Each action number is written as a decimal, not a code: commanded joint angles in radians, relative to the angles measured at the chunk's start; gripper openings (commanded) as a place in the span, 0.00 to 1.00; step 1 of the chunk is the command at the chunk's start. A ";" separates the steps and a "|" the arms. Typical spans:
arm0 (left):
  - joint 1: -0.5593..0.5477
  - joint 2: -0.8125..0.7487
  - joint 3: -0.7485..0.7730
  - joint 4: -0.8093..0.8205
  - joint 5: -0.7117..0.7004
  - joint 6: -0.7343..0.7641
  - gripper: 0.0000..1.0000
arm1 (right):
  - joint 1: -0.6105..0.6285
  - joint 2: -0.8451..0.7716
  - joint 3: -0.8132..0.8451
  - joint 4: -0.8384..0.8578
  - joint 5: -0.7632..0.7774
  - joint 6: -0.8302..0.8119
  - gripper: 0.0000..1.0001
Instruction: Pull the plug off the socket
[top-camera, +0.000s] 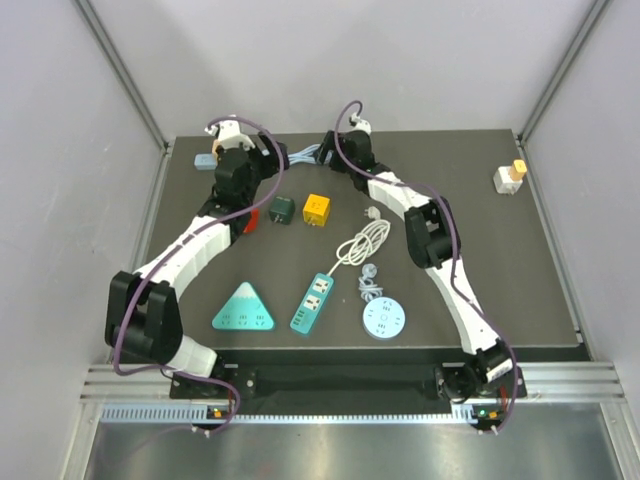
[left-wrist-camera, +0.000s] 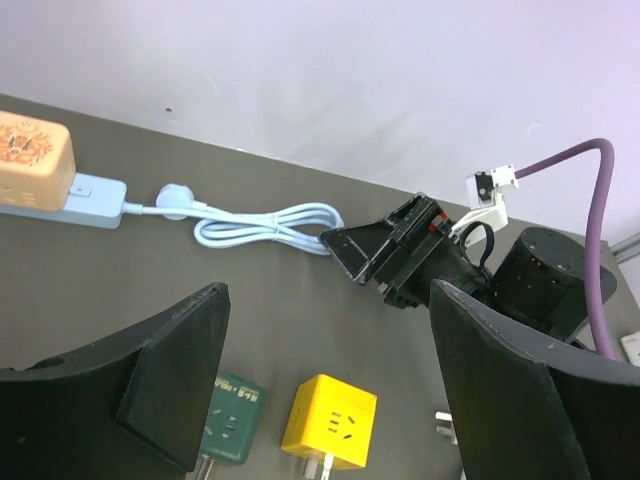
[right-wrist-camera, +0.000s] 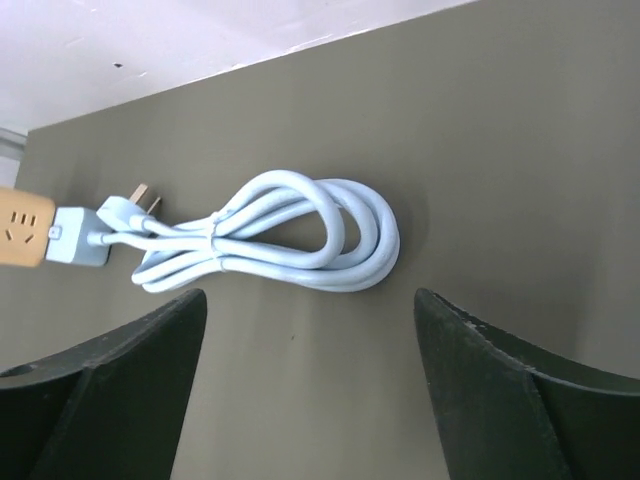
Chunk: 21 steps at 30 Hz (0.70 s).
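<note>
**A:** How is the left gripper (left-wrist-camera: 325, 300) set?

**B:** Spread wide, with nothing between its fingers (left-wrist-camera: 150, 370). It hangs over the dark table (top-camera: 480, 280). A green cube (left-wrist-camera: 230, 430) and a yellow cube (left-wrist-camera: 330, 425) lie at the bottom edge of its wrist view.

**A:** And the right gripper (right-wrist-camera: 310, 300)?

**B:** Also wide apart and empty. It is poised above the coiled pale-blue cable (right-wrist-camera: 300, 235) at the centre of its own view.

**A:** Where is the plug?

**B:** The orange plug (left-wrist-camera: 30, 150) sits on the pale-blue socket strip (left-wrist-camera: 85, 198) at the upper left of the left wrist view, and neither gripper touches it. In the overhead view it is at the table's upper left, just left of the left arm's wrist. The coiled cable runs rightward from the strip.

**A:** What lies further out?

**B:** Low in the overhead view there is a teal triangular strip (top-camera: 244, 310), a teal bar strip (top-camera: 316, 302) and a round pale-blue strip (top-camera: 385, 320). A white cable (top-camera: 365, 243) lies above them. A white-and-orange adapter (top-camera: 510, 178) stands alone at the upper right.
</note>
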 joint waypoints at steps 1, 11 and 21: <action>0.015 -0.044 -0.052 0.110 -0.002 -0.013 0.86 | -0.010 0.047 0.070 0.085 -0.004 0.077 0.80; 0.040 -0.077 -0.086 0.101 0.020 -0.012 0.86 | -0.013 0.168 0.188 0.030 0.055 0.289 0.59; 0.052 -0.147 -0.124 0.100 0.047 -0.023 0.86 | 0.010 0.220 0.213 0.010 0.111 0.445 0.37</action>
